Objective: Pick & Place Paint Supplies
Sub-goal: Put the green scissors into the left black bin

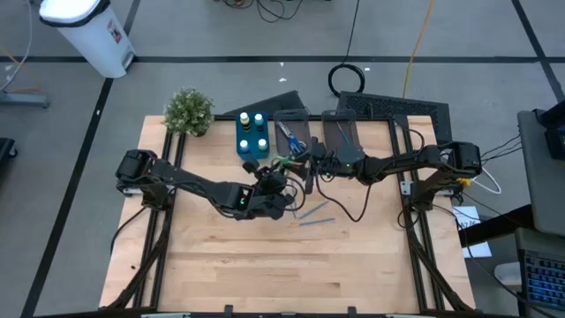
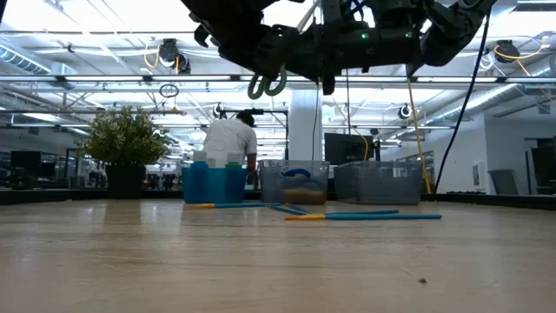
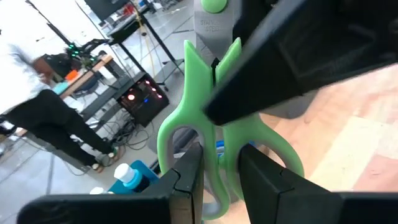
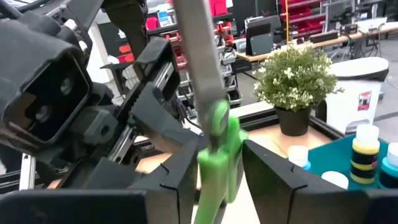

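Green-handled scissors (image 1: pixel 282 162) hang in the air over the table's middle, between my two grippers. In the low view their handle loops (image 2: pixel 267 84) are the lowest part, high above the wood. My left gripper (image 1: pixel 269 183) comes from the table's left and is shut on the scissors (image 3: pixel 193 93). My right gripper (image 1: pixel 307 168) comes from the right and is closing on the scissors (image 4: pixel 217 143); the grey blade (image 4: pixel 194 62) runs on past its fingers. Thin blue brushes (image 1: pixel 313 216) lie flat on the wood, nearer than the grippers. My left gripper pinches the scissors between its two fingers on the green strip where the two handle loops meet (image 3: pixel 216 177). The scissors are lifted clear of the table. My right gripper is closing on the green part just below the pivot (image 4: pixel 219 163), fingers (image 4: pixel 273 180) lying across the scissors, which are lifted clear.
A blue bin (image 1: pixel 237 148) with capped bottles (image 1: pixel 252 131) stands at the far edge, beside a grey bin (image 1: pixel 304 122) holding other scissors and a second grey bin (image 1: pixel 340 132). A potted plant (image 1: pixel 189 111) sits at the far left corner. A person (image 2: pixel 230 139) stands beyond the table.
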Tool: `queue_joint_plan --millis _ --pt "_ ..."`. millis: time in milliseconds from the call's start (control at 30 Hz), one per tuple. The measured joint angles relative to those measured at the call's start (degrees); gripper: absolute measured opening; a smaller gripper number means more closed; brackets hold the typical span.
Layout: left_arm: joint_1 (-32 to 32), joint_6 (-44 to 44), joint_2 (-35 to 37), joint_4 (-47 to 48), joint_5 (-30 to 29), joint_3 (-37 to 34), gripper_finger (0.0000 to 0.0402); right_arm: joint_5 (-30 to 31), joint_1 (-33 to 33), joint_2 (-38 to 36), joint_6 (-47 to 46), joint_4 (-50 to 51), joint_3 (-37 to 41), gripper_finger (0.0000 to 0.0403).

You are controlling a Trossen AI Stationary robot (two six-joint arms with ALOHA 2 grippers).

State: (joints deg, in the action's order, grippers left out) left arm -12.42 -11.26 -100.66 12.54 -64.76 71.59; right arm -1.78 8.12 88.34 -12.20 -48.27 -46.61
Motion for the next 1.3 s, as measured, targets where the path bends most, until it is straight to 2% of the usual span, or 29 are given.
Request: queue_joint_plan --millis 200,400,600,733,867,1000,1100,1233,1300 --pt "0.0 -0.4 0.0 0.0 1.1 0.0 0.0081 0.2 0.0 0.0 1.2 0.0 0.0 0.0101" --pt "0.1 -1.5 0.0 0.6 3.7 0.0 0.0066 0.8 0.0 0.0 1.2 0.8 0.1 0.0035" --pt "-0.3 -4.4 0.0 1.1 7.2 0.0 0.0146 -0.3 0.0 0.0 3.0 2.1 0.1 0.0028" --pt "-0.4 -3.2 0.4 1.3 11.7 0.0 0.0198 -1.6 0.0 0.0 3.0 2.5 0.1 0.0028" --pt "-0.9 -3.3 1.6 3.1 17.5 0.0 0.0231 -2.4 0.1 0.0 2.9 3.9 0.1 0.0028" --pt "-1.9 -2.3 4.4 6.0 24.3 0.0 0.0253 -6.5 1.5 -0.6 2.3 4.9 0.0 0.0028" --pt "-3.1 -2.3 8.1 10.3 27.4 0.0 0.0266 -9.6 3.7 -0.9 1.3 4.4 -0.4 0.0028" --pt "-4.8 2.7 13.9 9.2 30.2 -1.3 0.0274 -20.1 8.5 -1.2 -2.2 6.4 -2.6 0.0028" --pt "-5.5 5.2 16.8 6.8 30.7 -3.3 0.0274 -22.5 10.8 -1.4 -1.7 8.9 -4.4 0.0028"
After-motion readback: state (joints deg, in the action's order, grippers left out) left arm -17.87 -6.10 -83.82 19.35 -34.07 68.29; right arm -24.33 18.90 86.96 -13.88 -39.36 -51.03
